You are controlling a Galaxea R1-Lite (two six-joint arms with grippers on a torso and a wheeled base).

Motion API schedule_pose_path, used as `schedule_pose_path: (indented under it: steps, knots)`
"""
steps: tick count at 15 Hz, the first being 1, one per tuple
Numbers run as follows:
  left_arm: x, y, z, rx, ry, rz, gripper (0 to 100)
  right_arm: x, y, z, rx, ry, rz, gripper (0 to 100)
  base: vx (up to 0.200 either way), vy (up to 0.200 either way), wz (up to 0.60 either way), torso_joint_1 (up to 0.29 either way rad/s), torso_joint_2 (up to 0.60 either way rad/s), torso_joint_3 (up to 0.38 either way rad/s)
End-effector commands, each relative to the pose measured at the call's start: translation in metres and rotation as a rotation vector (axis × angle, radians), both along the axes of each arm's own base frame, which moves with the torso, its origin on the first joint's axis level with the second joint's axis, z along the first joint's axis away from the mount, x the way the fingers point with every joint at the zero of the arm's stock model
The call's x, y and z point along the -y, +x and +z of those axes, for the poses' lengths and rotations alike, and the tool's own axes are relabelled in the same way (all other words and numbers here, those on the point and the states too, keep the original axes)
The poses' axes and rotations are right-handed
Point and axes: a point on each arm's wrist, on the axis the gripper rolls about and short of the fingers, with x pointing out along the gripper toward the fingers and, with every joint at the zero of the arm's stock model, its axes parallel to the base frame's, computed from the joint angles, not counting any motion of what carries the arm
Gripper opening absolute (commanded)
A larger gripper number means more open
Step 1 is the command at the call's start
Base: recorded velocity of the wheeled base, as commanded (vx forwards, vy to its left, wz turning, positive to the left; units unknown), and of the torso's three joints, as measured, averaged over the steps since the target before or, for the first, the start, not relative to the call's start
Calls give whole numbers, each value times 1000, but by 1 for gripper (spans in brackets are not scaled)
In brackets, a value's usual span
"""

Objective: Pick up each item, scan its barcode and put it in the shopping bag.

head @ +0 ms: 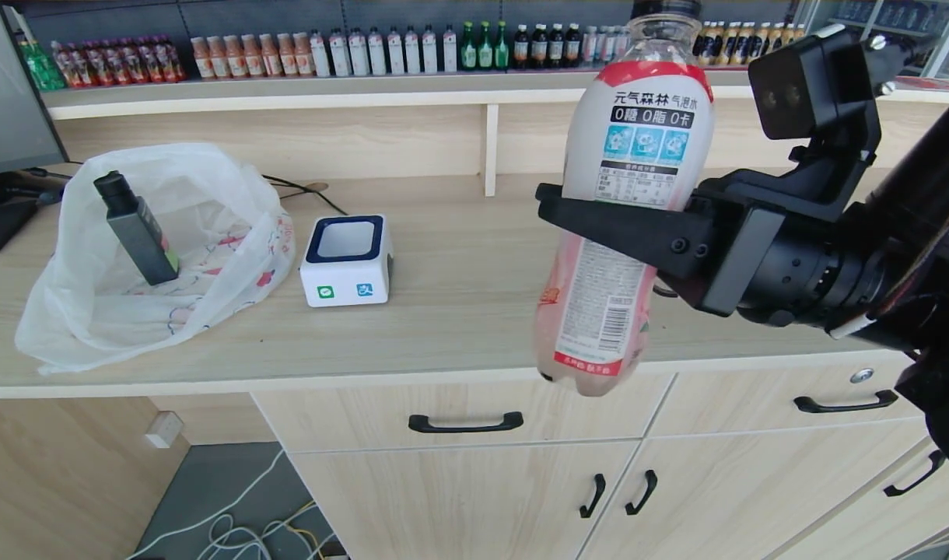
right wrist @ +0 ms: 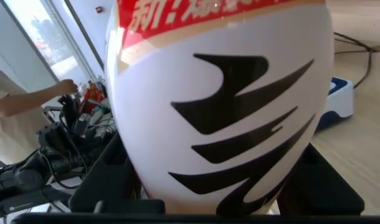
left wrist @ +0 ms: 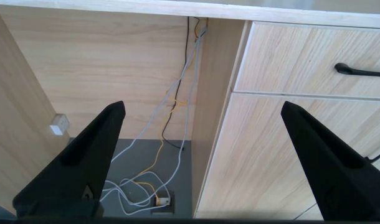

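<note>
The left gripper (left wrist: 202,168) hangs lower than the scanner, below the counter's edge and facing the cabinet fronts and loose cables. Its fingers are spread wide, with nothing between them. Left of the scanner (head: 346,260), a white plastic shopping bag (head: 62,311) lies open on the wooden counter (head: 459,311). A dark grey container (head: 136,229) with a black cap leans inside the bag. Right of the scanner, and raised well above the counter, a pink drink bottle (head: 638,155) is clamped around its middle by the right gripper (head: 591,222). The bottle is slightly tilted, cap up, with its barcode label facing the head camera. Behind the scanner, a shelf (head: 288,85) holds a row of drinks.
</note>
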Motion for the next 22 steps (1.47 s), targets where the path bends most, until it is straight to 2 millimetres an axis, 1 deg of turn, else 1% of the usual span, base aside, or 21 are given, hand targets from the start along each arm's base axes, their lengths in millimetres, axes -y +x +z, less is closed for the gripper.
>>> schedule_pose_path:
  steps: [1,3,4,6,8,10,12,17,22]
  knots:
    - [0,0,0,1,0,0,100,-14,-16,5,-14,14,80,0,0,0,0,0,0,0]
    - [0,0,0,1,0,0,100,-21,-25,6,-17,14,139,0,0,0,0,0,0,0]
    - [0,0,0,1,0,0,100,-22,-26,7,-13,12,153,0,0,0,0,0,0,0]
    - [0,0,0,1,0,0,100,-25,-27,5,-19,8,166,0,0,0,0,0,0,0]
    - [0,0,0,1,0,0,100,-34,-30,6,-17,5,204,0,0,0,0,0,0,0]
    - [0,0,0,1,0,-1,100,-39,-25,3,-24,-2,206,0,0,0,0,0,0,0]
    - [0,0,0,1,0,0,100,-41,-23,3,-23,-1,205,0,0,0,0,0,0,0]
    - [0,0,0,1,0,0,100,-41,-23,7,-48,13,215,0,0,0,0,0,0,0]
    - [0,0,0,1,0,-1,100,-41,-23,6,-55,11,216,0,0,0,0,0,0,0]
